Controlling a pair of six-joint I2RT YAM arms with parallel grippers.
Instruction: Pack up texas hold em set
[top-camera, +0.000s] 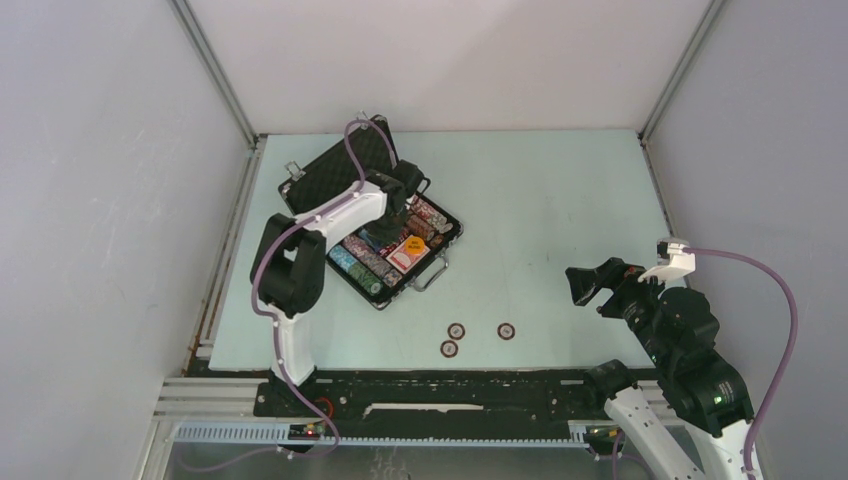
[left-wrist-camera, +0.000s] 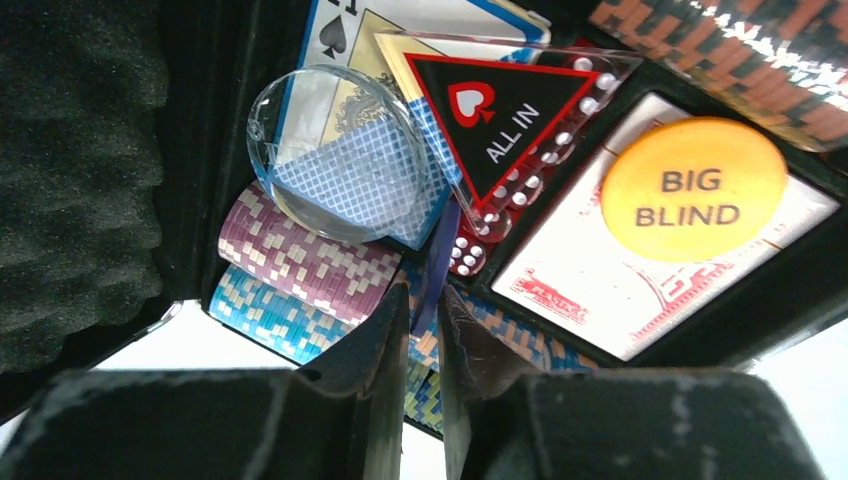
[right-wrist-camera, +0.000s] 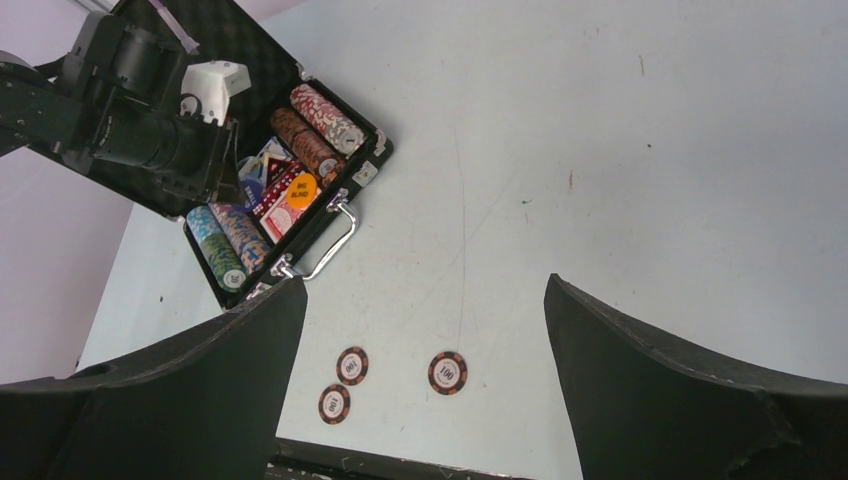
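Left claw (left-wrist-camera: 425, 300) down inside the open briefcase (top-camera: 330, 180), pinched on a thin blue button (left-wrist-camera: 440, 250) seen edge-on; right claw (right-wrist-camera: 425, 285) spread wide, holding nothing, above the table (top-camera: 560, 190).

Just ahead of the left claw's tips, red dice (left-wrist-camera: 480, 225) lie under the triangular "ALL IN" marker (left-wrist-camera: 500, 125). Ahead and to the left in its wrist view, a clear round disc (left-wrist-camera: 340, 155) rests over blue-backed cards (left-wrist-camera: 430, 205), with purple and blue chip rows (left-wrist-camera: 300, 265) just beside the finger. Ahead and to the right, the orange BIG BLIND button (left-wrist-camera: 693, 190) sits on the red card deck (left-wrist-camera: 600, 290). The case is well apart from the right claw, off to its left, with its lid open. Three loose chips (right-wrist-camera: 447, 372) lie on the table outside the case, on its handle (right-wrist-camera: 335, 240) side, below the gap of the right claw in its own view.
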